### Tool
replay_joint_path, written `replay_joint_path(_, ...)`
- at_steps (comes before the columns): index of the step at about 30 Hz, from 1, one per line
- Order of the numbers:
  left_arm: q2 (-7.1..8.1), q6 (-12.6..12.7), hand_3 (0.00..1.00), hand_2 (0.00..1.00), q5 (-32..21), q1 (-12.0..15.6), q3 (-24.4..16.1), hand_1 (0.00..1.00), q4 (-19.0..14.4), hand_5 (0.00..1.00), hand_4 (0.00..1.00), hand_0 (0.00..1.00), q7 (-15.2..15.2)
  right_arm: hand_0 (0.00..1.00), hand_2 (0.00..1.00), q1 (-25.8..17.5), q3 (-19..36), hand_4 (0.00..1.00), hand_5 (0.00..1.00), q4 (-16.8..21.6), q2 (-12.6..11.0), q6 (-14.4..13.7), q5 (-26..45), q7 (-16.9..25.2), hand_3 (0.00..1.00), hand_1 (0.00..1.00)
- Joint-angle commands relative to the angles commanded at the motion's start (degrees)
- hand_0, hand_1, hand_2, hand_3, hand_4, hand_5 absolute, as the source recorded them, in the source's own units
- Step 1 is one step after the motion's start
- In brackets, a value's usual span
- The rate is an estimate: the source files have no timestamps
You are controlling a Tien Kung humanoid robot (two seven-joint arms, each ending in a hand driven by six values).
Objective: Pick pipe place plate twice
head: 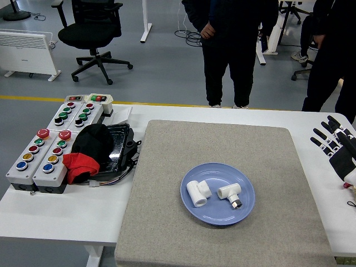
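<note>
A blue plate (217, 214) lies on the grey mat (222, 167) right of centre. Two white pipe fittings rest in it: a tee piece (197, 192) on the left and a tee piece with a metal end (230, 193) on the right, lying apart. My right hand (337, 143) hovers at the table's right edge, fingers spread, holding nothing, well away from the plate. The left arm does not show.
Two grey button boxes (41, 158) and two more behind them (75, 114) stand at the left. A black tray with a black cap and red cloth (92, 150) sits beside them. A person in dark clothes (231, 44) stands beyond the far edge; another stands at top right.
</note>
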Motion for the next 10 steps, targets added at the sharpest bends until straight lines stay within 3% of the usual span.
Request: replay_joint_path(10,-0.02,0.03,0.651,0.704,-0.05,0.07,0.02,0.744,0.01,0.998,0.409,0.733,-0.08,0.899,0.928,-0.01,0.07,0.601,0.590,-0.08,-0.01,0.64,-0.18,-0.02,0.901,0.834)
